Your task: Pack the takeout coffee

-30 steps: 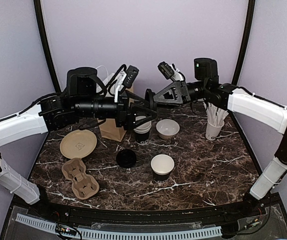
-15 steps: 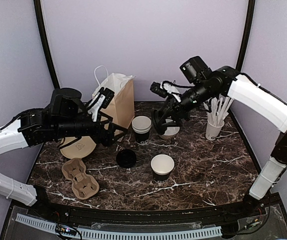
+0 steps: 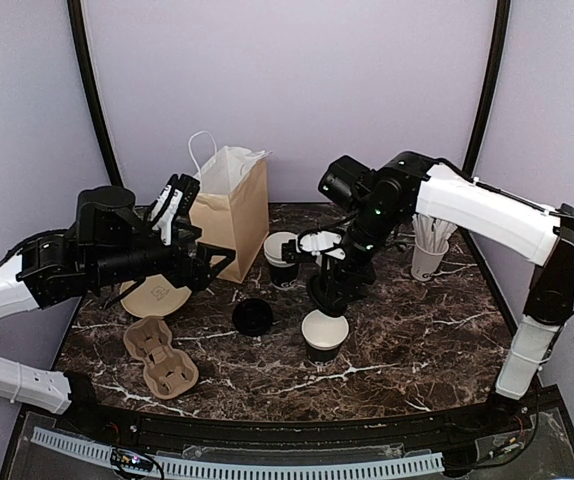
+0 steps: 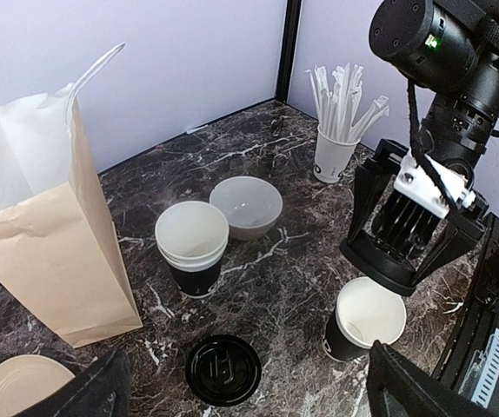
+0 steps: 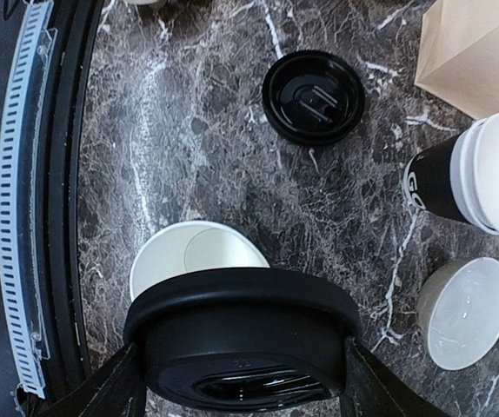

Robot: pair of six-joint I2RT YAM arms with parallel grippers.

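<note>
1. Open cup [image 3: 324, 335]: mouth blocked from above by the right gripper [image 3: 329, 291] and the dome lid [image 5: 242, 334] clamped in it.
2. Loose lid [image 3: 253, 316]: open from above; bare marble lies between it and the open cup.
3. Paper bag [image 3: 232, 205] and stacked cups [image 3: 285, 256]: upright, close together, a narrow gap only.
4. Left gripper [image 3: 210, 270], jaws spread, hangs before the bag over the plate [image 3: 152, 297].
5. Table [image 3: 417, 330]: front right bare; cup carrier [image 3: 162, 355] occupies front left.
</note>
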